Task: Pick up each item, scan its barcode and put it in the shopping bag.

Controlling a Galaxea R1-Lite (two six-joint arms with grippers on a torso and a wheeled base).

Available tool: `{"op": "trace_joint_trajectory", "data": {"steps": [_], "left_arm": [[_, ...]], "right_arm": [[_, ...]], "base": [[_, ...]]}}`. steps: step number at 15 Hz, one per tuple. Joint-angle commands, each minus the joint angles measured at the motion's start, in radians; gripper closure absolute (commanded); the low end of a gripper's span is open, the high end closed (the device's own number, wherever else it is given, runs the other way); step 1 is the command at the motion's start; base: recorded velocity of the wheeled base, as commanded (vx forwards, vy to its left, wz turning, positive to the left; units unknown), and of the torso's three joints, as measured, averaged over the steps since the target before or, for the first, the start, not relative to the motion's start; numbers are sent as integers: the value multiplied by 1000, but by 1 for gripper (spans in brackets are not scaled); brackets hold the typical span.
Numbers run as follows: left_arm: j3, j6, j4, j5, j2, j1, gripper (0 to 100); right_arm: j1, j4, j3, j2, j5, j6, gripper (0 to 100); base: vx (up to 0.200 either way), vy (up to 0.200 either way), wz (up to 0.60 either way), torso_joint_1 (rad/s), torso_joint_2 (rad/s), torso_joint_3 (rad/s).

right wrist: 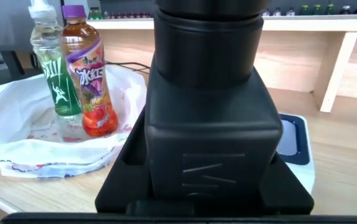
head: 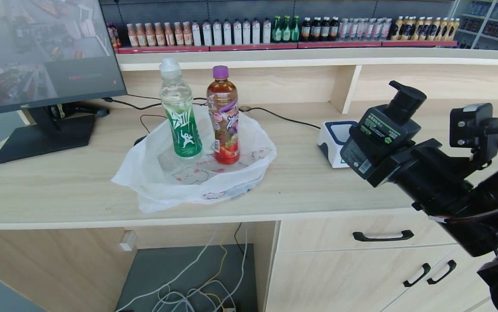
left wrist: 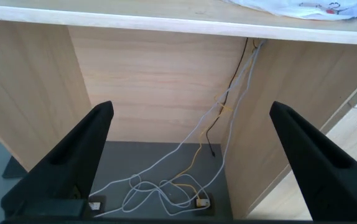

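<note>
My right gripper (head: 398, 162) is shut on a black pump bottle (head: 383, 130), held tilted above the counter just in front of the white and blue barcode scanner (head: 333, 141). In the right wrist view the black pump bottle (right wrist: 209, 118) stands close between the fingers, with the scanner (right wrist: 293, 146) behind it. A green-label bottle (head: 180, 115) and a purple-capped tea bottle (head: 223, 117) stand upright in the white shopping bag (head: 196, 173) at the counter's middle. My left gripper (left wrist: 191, 162) is open, down below the counter edge, facing the cables under the desk.
A monitor (head: 40, 52) on a black stand sits at the counter's left. Cables run along the counter's back. A raised shelf (head: 318, 58) backs the counter, with drink bottles behind. Drawers with black handles (head: 383, 236) lie under the right side.
</note>
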Motion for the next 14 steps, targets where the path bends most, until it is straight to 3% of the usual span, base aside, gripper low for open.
{"op": "trace_joint_trajectory", "data": {"steps": [1, 3, 7, 10, 14], "left_arm": [[0, -1, 0, 0, 0, 0, 0], [0, 15, 0, -2, 0, -1, 0], [0, 13, 2, -2, 0, -1, 0], [0, 12, 0, -2, 0, -1, 0], [0, 13, 0, -2, 0, 0, 0]], "right_arm": [[-1, -1, 0, 4, 0, -1, 100], [2, -1, -29, 4, 0, 9, 100], [13, -1, -38, 9, 2, 6, 100], [56, -1, -121, 58, 2, -13, 100], [111, 48, -215, 163, -73, -8, 100]], "base": [[0, 200, 0, 2, 7, 2], [0, 200, 0, 0, 2, 2], [0, 200, 0, -1, 1, 4], [0, 200, 0, 4, 4, 1], [0, 0, 0, 0, 0, 0]]}}
